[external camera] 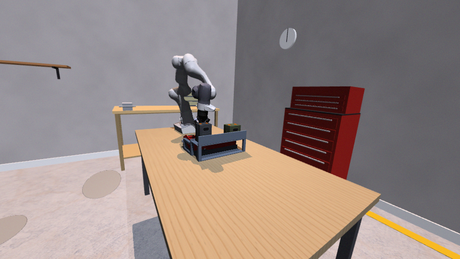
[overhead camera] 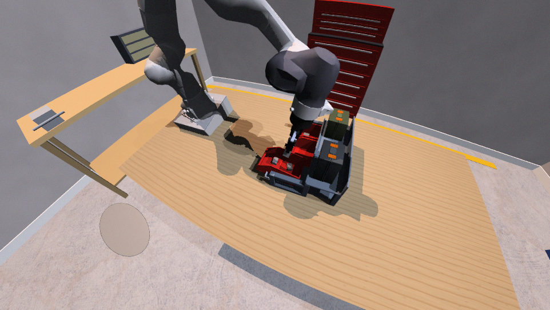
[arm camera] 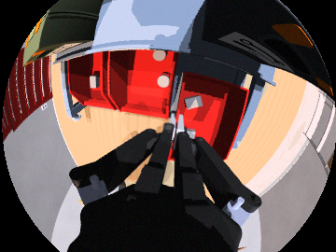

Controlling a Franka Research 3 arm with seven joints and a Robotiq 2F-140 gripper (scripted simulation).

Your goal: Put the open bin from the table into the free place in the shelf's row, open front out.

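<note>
The red open bin (overhead camera: 265,165) (external camera: 189,137) (arm camera: 215,114) is at the near end of the row on the blue-grey shelf (external camera: 222,137), right in the wrist view. Its front sticks out farther than the neighbours' fronts; its rear is under the board (arm camera: 135,23). Grey parts (overhead camera: 275,160) (arm camera: 193,102) lie in it. Whether it sits fully level on the shelf floor, I cannot tell. My gripper (overhead camera: 287,154) (arm camera: 175,121) points down, shut on its side wall next to the middle bin. The middle bin (arm camera: 140,89) and far bin (arm camera: 84,89) stand beside it, parts inside.
A dark box (overhead camera: 327,161) (external camera: 203,130) and a green box (overhead camera: 337,128) (external camera: 232,127) stand on top of the shelf, close behind my gripper. A small gap (arm camera: 176,89) runs between the held bin and the middle bin. A red tool cabinet (external camera: 309,134) stands beyond the table.
</note>
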